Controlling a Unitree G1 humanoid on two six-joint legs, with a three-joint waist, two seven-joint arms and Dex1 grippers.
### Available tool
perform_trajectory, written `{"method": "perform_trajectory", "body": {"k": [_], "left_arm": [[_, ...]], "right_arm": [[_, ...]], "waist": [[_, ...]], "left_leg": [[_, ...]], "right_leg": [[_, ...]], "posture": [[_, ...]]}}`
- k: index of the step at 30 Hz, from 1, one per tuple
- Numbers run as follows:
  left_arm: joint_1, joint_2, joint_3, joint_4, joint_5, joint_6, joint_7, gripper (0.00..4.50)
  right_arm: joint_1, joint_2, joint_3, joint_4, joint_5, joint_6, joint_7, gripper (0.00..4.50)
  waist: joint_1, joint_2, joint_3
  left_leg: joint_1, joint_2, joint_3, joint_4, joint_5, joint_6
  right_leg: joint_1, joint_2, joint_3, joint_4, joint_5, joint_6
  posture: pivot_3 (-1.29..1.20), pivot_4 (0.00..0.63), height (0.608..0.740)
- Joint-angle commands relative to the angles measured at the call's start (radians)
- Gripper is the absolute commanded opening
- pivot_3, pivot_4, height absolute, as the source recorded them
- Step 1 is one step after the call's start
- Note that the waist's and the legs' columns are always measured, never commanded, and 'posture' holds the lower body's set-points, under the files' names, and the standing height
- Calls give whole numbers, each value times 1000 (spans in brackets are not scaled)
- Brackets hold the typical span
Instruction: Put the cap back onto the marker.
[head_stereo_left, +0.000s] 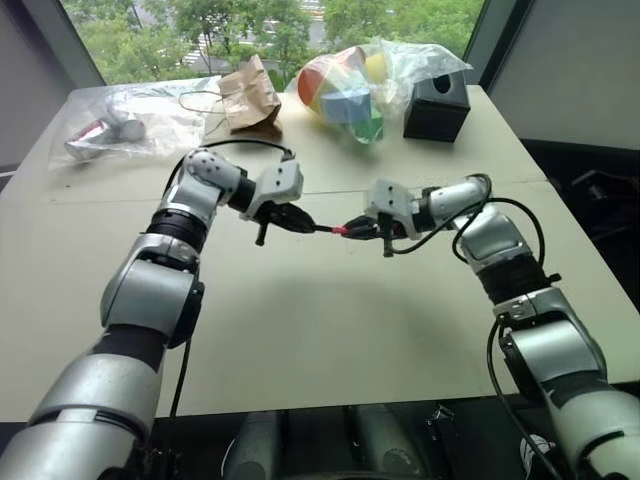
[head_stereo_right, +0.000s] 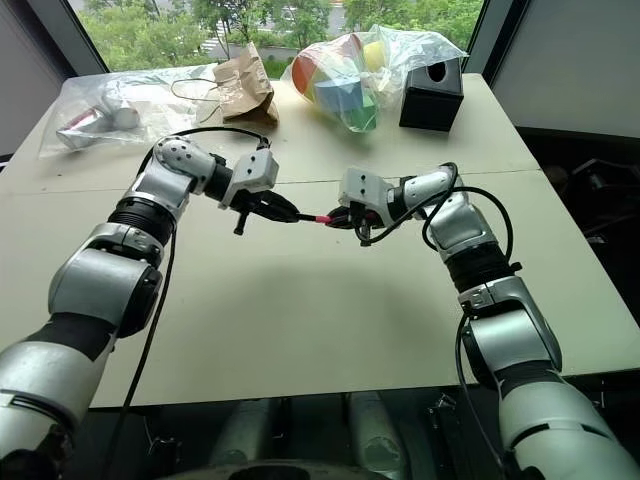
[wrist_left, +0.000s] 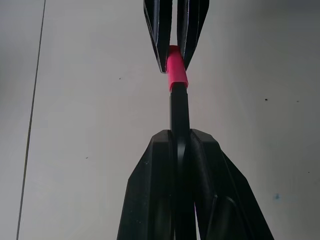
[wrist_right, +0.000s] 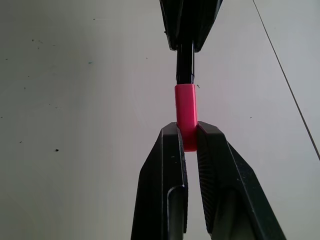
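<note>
The black marker (wrist_left: 179, 112) hung level above the table, its tip inside the pink-red cap (wrist_right: 186, 114), at the cap's nine o'clock.

I see soft daylight from the window (head_stereo_left: 270, 25) behind the table (head_stereo_left: 330, 330), which is evenly bright with faint arm shadows. My head views bend at the edges; wrist views are sharp, without glare.
</note>
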Motion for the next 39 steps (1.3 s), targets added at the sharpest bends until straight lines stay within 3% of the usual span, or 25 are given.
{"method": "perform_trajectory", "body": {"k": [1, 22, 39], "left_arm": [[-48, -17, -19, -36, 30, -44, 57, 283], [-42, -81, 51, -41, -27, -61, 54, 283], [-49, -75, 39, -28, -2, -102, 98, 283]], "right_arm": [[-72, 9, -10, 40, -29, 3, -50, 30], [-113, 96, -6, -109, 11, 107, -22, 30], [-135, 77, -11, -5, -73, 85, -79, 30]], "waist": [[0, 0, 0], [0, 0, 0], [0, 0, 0]], "left_leg": [[0, 0, 0, 0, 0, 0], [0, 0, 0, 0, 0, 0], [0, 0, 0, 0, 0, 0]], "right_leg": [[0, 0, 0, 0, 0, 0], [0, 0, 0, 1, 0, 0], [-1, 0, 0, 1, 0, 0]], "posture": [[0, 150, 740], [0, 150, 740], [0, 150, 740]]}}
